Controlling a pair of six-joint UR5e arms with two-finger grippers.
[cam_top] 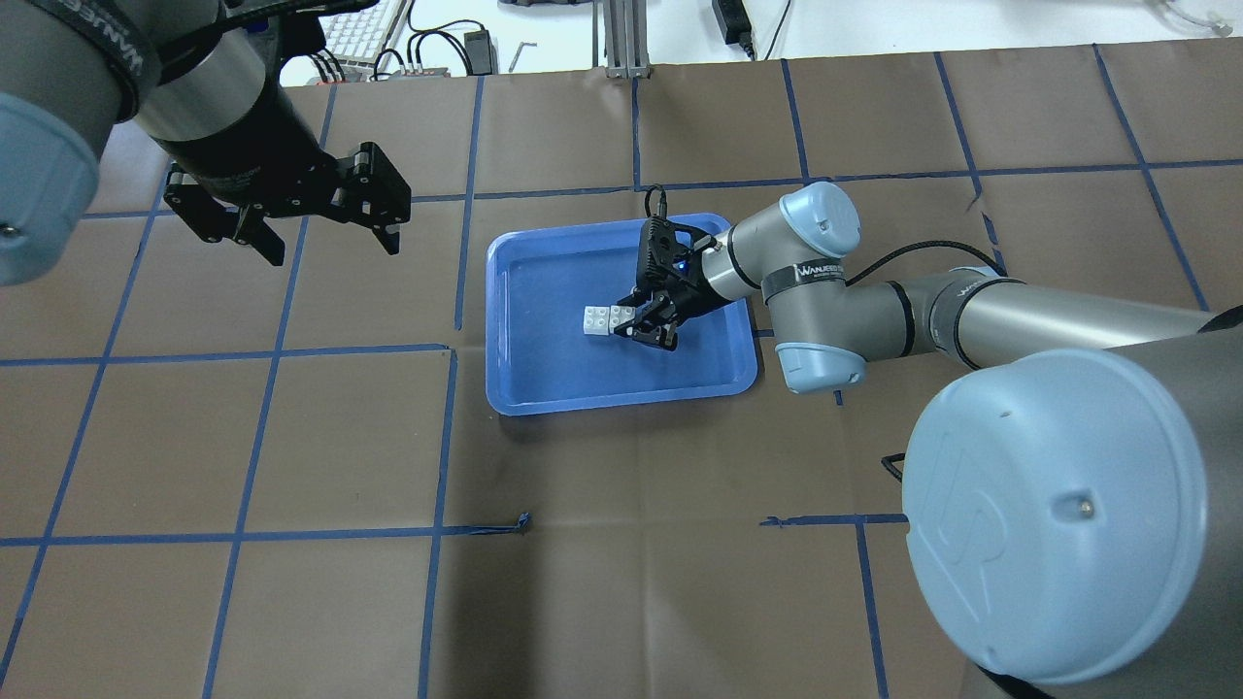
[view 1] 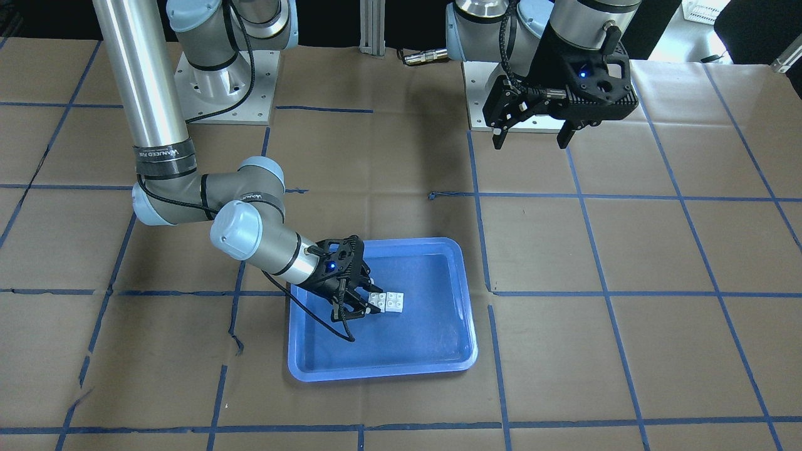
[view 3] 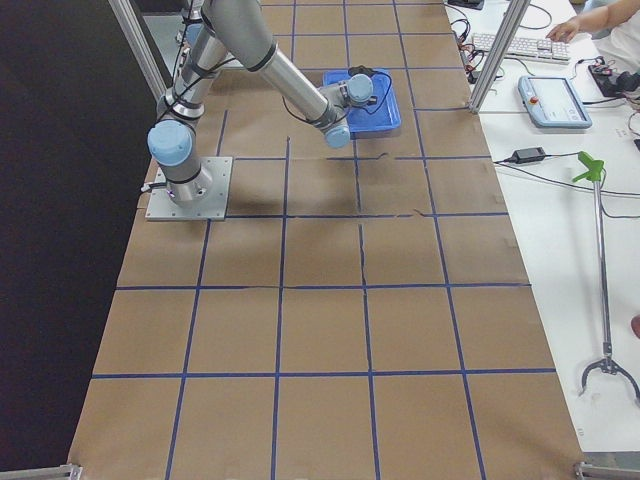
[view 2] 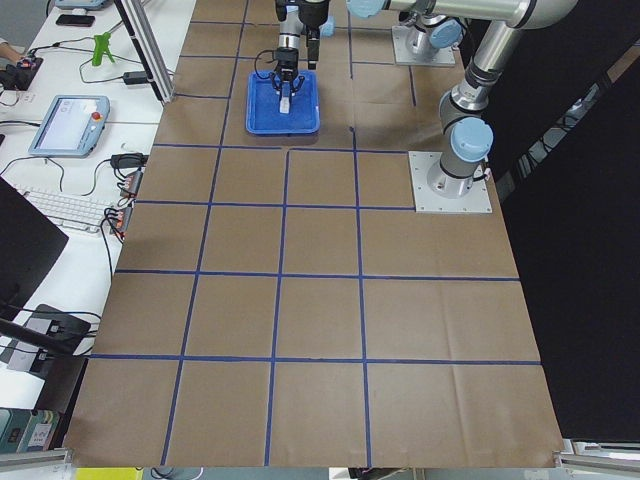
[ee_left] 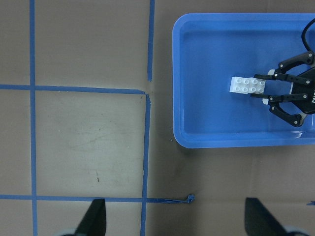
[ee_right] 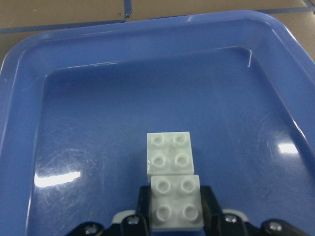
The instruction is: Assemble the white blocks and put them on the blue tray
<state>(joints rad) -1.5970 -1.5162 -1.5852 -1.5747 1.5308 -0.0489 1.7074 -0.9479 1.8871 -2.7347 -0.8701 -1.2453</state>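
Right gripper, clamped on the nearer of two touching white blocks inside the blue tray, apparently aligned them for joining; left gripper hung spread, empty.

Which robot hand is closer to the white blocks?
Right. The right gripper is at the white blocks in the blue tray, jaws either side of one; the left gripper hangs outside it.

We view the blue tray from overhead, steeply from across the desk, distantly from both ends, and closest from the right wrist.
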